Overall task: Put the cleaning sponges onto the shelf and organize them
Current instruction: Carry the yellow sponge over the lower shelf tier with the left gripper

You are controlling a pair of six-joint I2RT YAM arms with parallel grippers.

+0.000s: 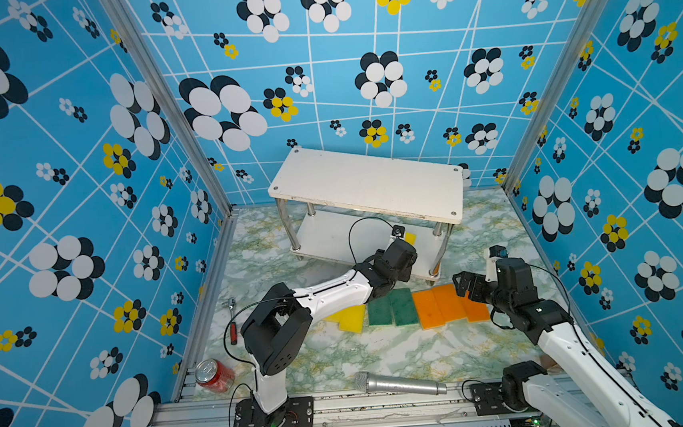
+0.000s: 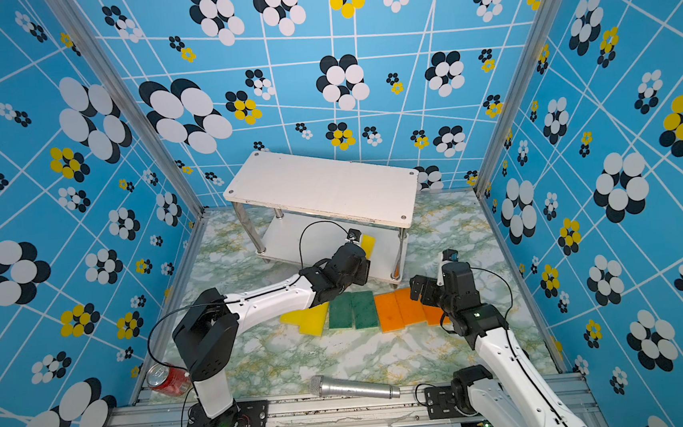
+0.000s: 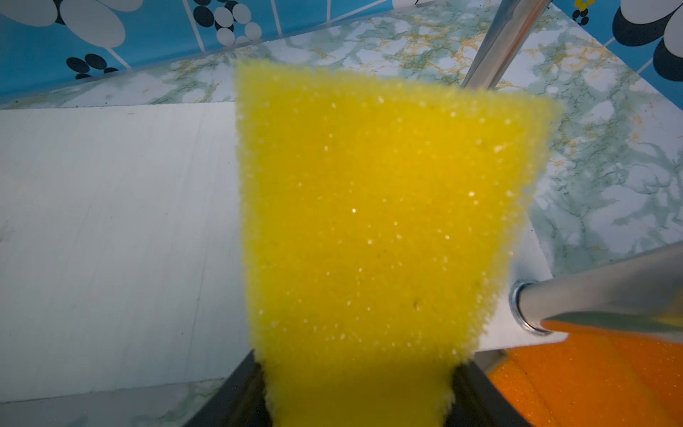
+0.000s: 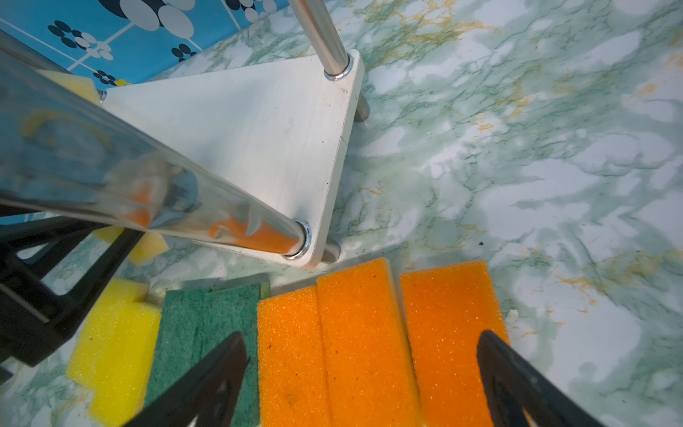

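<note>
Left gripper (image 3: 356, 392): jaws part open, pinching one end of a yellow sponge (image 3: 377, 207). The rest of the pad sticks out over the right end of the shelf's lower board (image 3: 111, 222), close to the front right post (image 3: 591, 295). I can't tell if the pad touches the board.

Right gripper (image 4: 362, 369): jaws spread wide and holding nothing, poised over the three orange sponges (image 1: 443, 304). I can't tell if the fingertips touch them.

The shelf (image 1: 366, 179) stands at the back of the table, a little right of centre, with its long side slightly skewed. In front of it the loose pads lie flat in a row, side by side: two yellow sponges (image 1: 350, 317) partly under my left arm, then two green sponges (image 1: 391, 307), then the orange ones.

The tabletop (image 1: 343, 360) has a green and white marble print. A silver microphone (image 1: 399, 384) lies near the front edge, a red soda can (image 1: 214, 374) stands upright at the front left corner, and a red-handled tool (image 1: 233, 331) lies along the left edge. The walls (image 1: 56, 162) are blue with black, white and yellow flower dots.
</note>
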